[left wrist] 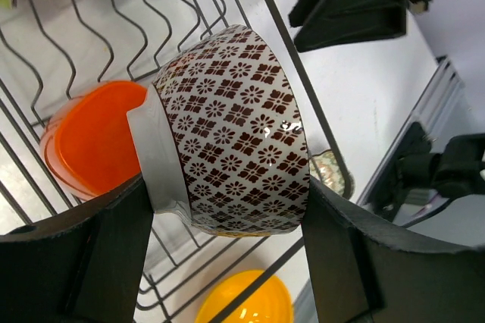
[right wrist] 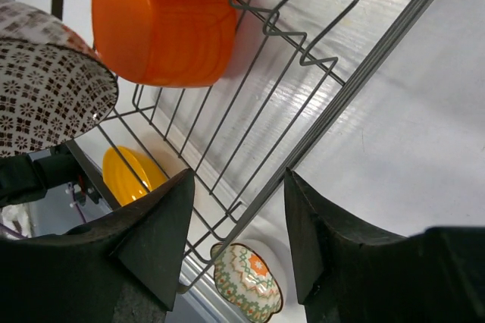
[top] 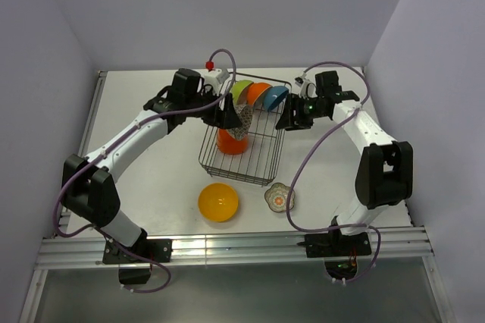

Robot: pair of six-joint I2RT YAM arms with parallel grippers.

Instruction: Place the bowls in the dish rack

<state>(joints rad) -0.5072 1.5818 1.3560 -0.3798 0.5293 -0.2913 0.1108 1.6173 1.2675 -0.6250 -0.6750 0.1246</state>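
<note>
The left gripper (left wrist: pixel 227 221) clamps the patterned bowl (left wrist: pixel 242 126) above the dish rack (top: pixel 258 156). Lower it on edge between the wires. The right gripper (right wrist: pixel 239 239) is open.

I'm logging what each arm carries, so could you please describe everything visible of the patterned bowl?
The patterned bowl looks like glossy ceramic, white with a dark maroon floral lattice. It is tipped on its side, clamped in the left gripper, and held off the table over the dish rack.
</note>
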